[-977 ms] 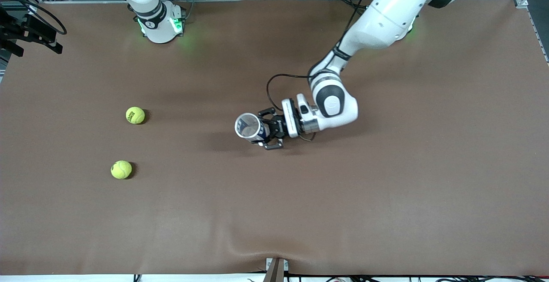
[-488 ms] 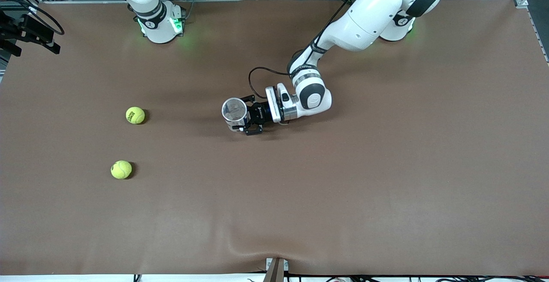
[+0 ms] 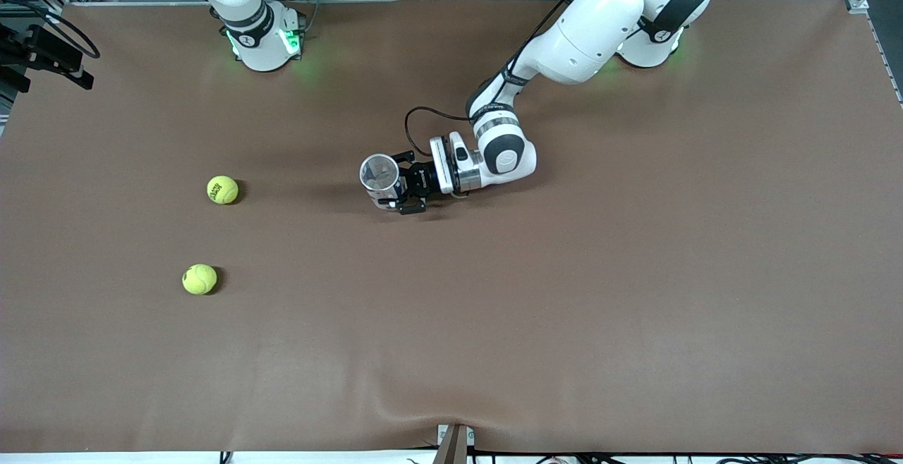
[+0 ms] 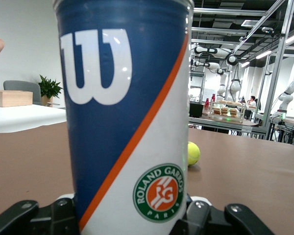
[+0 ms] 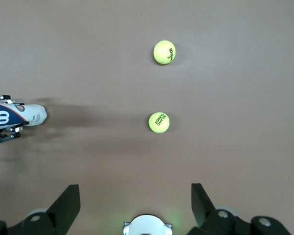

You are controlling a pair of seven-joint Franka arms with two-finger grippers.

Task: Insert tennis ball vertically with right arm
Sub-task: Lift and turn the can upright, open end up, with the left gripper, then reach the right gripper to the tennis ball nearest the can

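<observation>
A blue and white tennis ball can (image 3: 379,173) stands upright with its open mouth up, mid-table. My left gripper (image 3: 395,185) is shut on its lower body; up close the can (image 4: 127,112) fills the left wrist view, with the left gripper (image 4: 132,215) clamped around it. Two yellow tennis balls lie toward the right arm's end: one (image 3: 222,190) and one nearer the front camera (image 3: 200,279). My right gripper (image 5: 134,192) hangs open and empty high over the table by its own base, looking down on both balls (image 5: 159,122) (image 5: 164,52) and the can (image 5: 17,116).
The brown table mat (image 3: 564,309) has a small ripple at its front edge. The right arm's base (image 3: 261,34) stands at the table's back edge; its hand is at the front view's upper left edge. One ball (image 4: 193,152) shows past the can in the left wrist view.
The left arm has carried the can toward the right arm's end and a little toward the bases, slowing in the last half second. The balls and the right gripper have not moved.
</observation>
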